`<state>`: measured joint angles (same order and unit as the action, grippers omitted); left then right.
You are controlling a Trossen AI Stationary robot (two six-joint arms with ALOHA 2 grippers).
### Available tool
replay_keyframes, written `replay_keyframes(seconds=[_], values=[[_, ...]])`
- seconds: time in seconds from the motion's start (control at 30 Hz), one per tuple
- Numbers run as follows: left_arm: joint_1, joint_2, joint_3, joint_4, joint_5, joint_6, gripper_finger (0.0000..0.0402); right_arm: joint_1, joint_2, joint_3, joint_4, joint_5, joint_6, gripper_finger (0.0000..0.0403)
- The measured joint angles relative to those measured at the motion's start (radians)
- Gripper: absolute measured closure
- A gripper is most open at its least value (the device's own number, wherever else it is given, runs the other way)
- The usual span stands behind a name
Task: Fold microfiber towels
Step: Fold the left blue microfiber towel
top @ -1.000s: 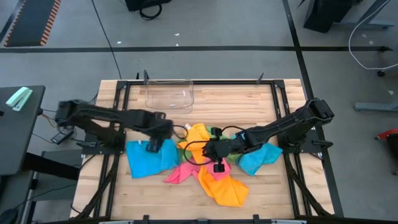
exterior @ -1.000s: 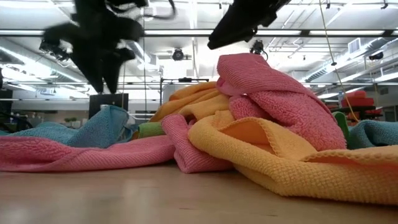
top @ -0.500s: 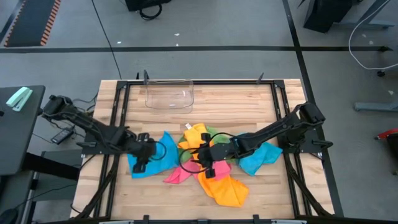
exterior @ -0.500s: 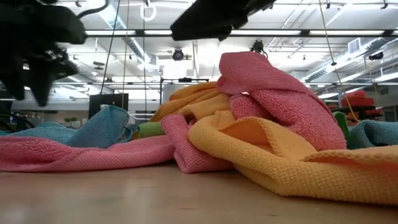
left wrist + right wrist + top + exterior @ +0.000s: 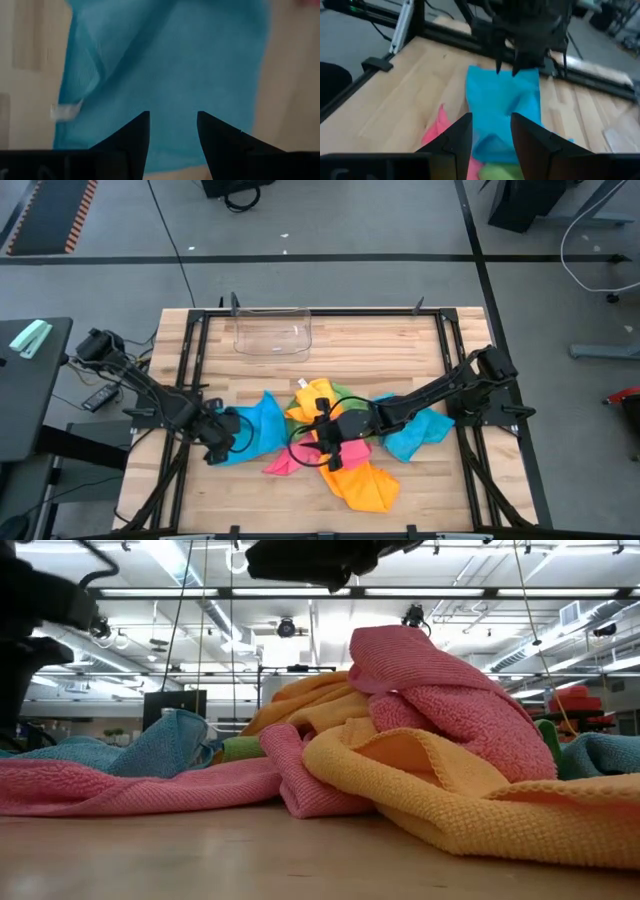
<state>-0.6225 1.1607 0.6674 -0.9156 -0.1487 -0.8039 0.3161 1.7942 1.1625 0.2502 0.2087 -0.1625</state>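
Several microfiber towels lie in a loose heap on the wooden table: a blue towel [image 5: 255, 430] at the left, an orange one [image 5: 312, 400], a pink one [image 5: 285, 460], a second orange one [image 5: 365, 485], a green one [image 5: 345, 395] and a teal one [image 5: 415, 435]. My left gripper [image 5: 215, 448] points down, open, over the blue towel's [image 5: 170, 60] left part, fingers apart [image 5: 172, 117]. My right gripper [image 5: 325, 448] hangs open above the middle of the heap, nothing between its fingers [image 5: 491, 120]. My left gripper stands open with its fingers pointing down at the blue towel [image 5: 172, 100] near that towel's left edge. Whether the fingertips touch the cloth cannot be told.
A clear plastic bin [image 5: 272, 332] stands at the table's far edge. Black frame rails [image 5: 190, 360] run along both sides of the table. Bare wood lies between the bin and the heap and along the near edge [image 5: 250, 500].
My left gripper has swung from over the blue towel's far part toward the table's near left, sinking and rolling about its own line. My right gripper has moved a little toward the table's left over the heap and tipped upward.
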Motion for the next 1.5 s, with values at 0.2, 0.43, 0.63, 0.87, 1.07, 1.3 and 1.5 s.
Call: replay_keyframes(seconds=[0.2, 0.43, 0.63, 0.87, 1.07, 1.3, 1.5], values=[[-0.050, 0.060, 0.000, -0.067, 0.034, 0.049, 0.0229, -0.015, 0.027, 0.002, 0.139, -0.025, -0.073, 0.0260], [-0.113, 0.092, 0.001, -0.028, 0.022, 0.202, 0.0228, -0.034, 0.071, 0.003, 0.226, -0.053, -0.058, 0.0260], [-0.115, 0.100, 0.001, -0.043, 0.014, 0.265, 0.0229, -0.034, 0.196, 0.091, 0.254, -0.062, -0.024, 0.0260], [-0.115, 0.145, 0.001, -0.130, -0.009, 0.344, 0.0230, -0.045, 0.357, 0.323, 0.100, -0.079, -0.019, 0.0260], [-0.085, 0.215, 0.002, -0.121, -0.003, 0.229, 0.0230, -0.059, 0.437, 0.420, -0.040, -0.099, 0.029, 0.0260], [-0.078, 0.296, 0.001, -0.042, 0.088, 0.214, 0.0230, -0.059, 0.435, 0.420, -0.101, -0.108, 0.047, 0.0260], [-0.077, 0.310, 0.002, 0.027, 0.195, 0.196, 0.0230, -0.065, 0.431, 0.420, -0.179, -0.125, 0.040, 0.0260]])
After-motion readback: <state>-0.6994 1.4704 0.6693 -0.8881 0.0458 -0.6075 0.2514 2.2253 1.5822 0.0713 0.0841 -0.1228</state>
